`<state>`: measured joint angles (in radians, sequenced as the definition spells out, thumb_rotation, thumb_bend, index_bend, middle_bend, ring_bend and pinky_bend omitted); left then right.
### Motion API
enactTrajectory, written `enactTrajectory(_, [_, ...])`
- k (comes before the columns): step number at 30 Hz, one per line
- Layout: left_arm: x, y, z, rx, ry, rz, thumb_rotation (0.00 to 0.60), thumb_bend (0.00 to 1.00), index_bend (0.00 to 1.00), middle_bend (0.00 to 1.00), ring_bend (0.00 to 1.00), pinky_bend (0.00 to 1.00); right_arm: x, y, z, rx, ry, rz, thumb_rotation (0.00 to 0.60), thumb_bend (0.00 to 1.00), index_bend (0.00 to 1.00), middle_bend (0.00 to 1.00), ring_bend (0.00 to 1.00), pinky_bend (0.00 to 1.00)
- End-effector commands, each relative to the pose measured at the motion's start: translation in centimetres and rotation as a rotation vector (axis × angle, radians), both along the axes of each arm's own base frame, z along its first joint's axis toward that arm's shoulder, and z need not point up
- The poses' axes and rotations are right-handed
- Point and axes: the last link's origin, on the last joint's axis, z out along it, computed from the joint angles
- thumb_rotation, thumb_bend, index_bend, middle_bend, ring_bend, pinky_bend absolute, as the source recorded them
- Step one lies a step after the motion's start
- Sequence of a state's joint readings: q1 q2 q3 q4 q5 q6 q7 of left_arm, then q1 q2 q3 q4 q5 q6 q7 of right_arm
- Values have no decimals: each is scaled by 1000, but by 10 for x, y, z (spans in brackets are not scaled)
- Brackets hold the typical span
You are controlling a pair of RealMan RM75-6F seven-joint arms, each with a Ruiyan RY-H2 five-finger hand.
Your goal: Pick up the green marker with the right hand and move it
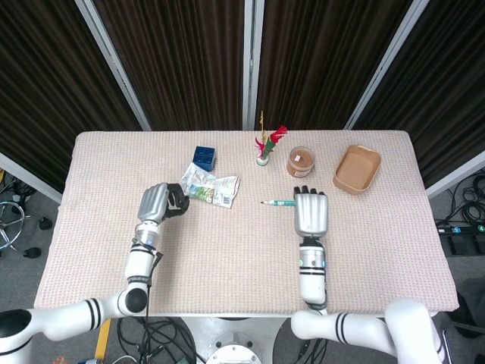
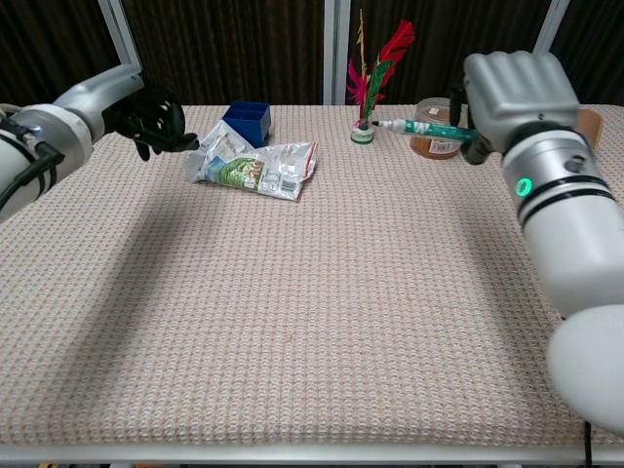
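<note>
The green marker (image 1: 278, 202) (image 2: 427, 128) is held off the table, lying level and sticking out to the left of my right hand (image 1: 311, 213) (image 2: 514, 91), which grips its right end. That hand hovers right of the table's middle, in front of the jar. My left hand (image 1: 157, 203) (image 2: 148, 116) is at the left, just left of the snack packet (image 1: 210, 188) (image 2: 253, 165), with its fingers curled in and the marker's cap in them.
A blue box (image 1: 203, 156) (image 2: 246, 121) stands behind the packet. At the back middle are a feather shuttlecock (image 1: 265, 147) (image 2: 374, 80) and a clear jar (image 1: 300, 161) (image 2: 435, 144). A brown tray (image 1: 356, 168) sits at the back right.
</note>
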<state>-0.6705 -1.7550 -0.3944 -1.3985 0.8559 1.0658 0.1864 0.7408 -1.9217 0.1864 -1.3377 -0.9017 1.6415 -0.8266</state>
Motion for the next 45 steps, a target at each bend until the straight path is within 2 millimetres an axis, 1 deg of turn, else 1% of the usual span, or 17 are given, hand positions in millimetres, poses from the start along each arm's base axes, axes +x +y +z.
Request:
enactTrajectory(1, [-17, -17, -5, -48, 1, -16, 600, 362, 666, 682, 627, 607, -30, 20, 15, 13, 28, -44, 600, 289, 661, 628, 559, 654])
enactTrajectory(5, [-41, -28, -15, -90, 27, -7, 600, 356, 664, 679, 627, 607, -49, 32, 14, 45, 36, -84, 600, 289, 660, 628, 557, 654])
enactTrajectory(9, [-56, -34, -26, -112, 22, 14, 600, 353, 662, 677, 625, 607, -61, 34, 9, 68, 42, -115, 600, 288, 661, 625, 557, 654])
enactTrajectory(17, [-61, -42, -47, -181, -19, -9, 600, 333, 639, 655, 599, 594, -69, 28, -7, 115, 50, -132, 600, 254, 645, 612, 551, 654])
enactTrajectory(23, [-65, -41, -54, -192, -35, 0, 600, 324, 629, 644, 588, 590, -68, 23, -19, 139, 52, -129, 600, 251, 640, 608, 548, 654])
enactTrajectory(24, [-65, -41, -55, -198, -38, -1, 600, 319, 616, 630, 570, 574, -67, 22, -21, 144, 52, -129, 600, 245, 630, 600, 540, 652])
enactTrajectory(26, [-66, -42, -56, -219, -43, -2, 600, 283, 577, 567, 501, 509, -67, 22, -24, 168, 55, -133, 600, 205, 569, 558, 495, 620])
enactTrajectory(28, [-67, -43, -55, -222, -51, -6, 600, 206, 500, 465, 397, 409, -66, 22, -25, 189, 51, -138, 600, 135, 448, 480, 416, 556])
enactTrajectory(29, [-67, -43, -54, -218, -52, -13, 600, 190, 480, 444, 375, 386, -65, 23, -25, 197, 44, -142, 600, 97, 367, 429, 368, 518])
enactTrajectory(30, [-67, -43, -53, -214, -52, -20, 600, 170, 454, 419, 348, 352, -64, 23, -23, 201, 40, -144, 600, 78, 325, 402, 344, 498])
enactTrajectory(33, [-66, -42, -48, -189, -57, -33, 600, 118, 383, 359, 282, 240, -62, 23, -18, 200, 34, -143, 600, 29, 189, 323, 264, 436])
enactTrajectory(34, [-67, -42, -46, -179, -58, -36, 600, 111, 370, 353, 276, 221, -62, 23, -16, 200, 26, -144, 600, 26, 164, 311, 254, 429])
enactTrajectory(37, [-69, -40, -33, -136, -69, -31, 600, 98, 358, 344, 271, 173, -59, 26, -6, 191, -2, -144, 600, 26, 148, 300, 248, 423])
enactTrajectory(40, [-76, -40, -11, -61, -60, -19, 600, 91, 353, 337, 270, 167, -55, 32, 14, 166, -43, -118, 600, 26, 148, 299, 245, 410])
enactTrajectory(42, [-82, -41, 9, 7, -39, -12, 600, 84, 345, 327, 264, 165, -53, 37, 34, 149, -90, -78, 600, 26, 148, 291, 225, 382])
enactTrajectory(44, [-88, -43, 33, 91, -1, -16, 600, 73, 335, 307, 236, 161, -51, 43, 57, 136, -127, -20, 600, 26, 148, 276, 182, 327])
enactTrajectory(45, [-91, -44, 43, 132, 27, -23, 600, 69, 326, 292, 214, 157, -51, 46, 67, 141, -135, 11, 600, 26, 148, 258, 146, 280])
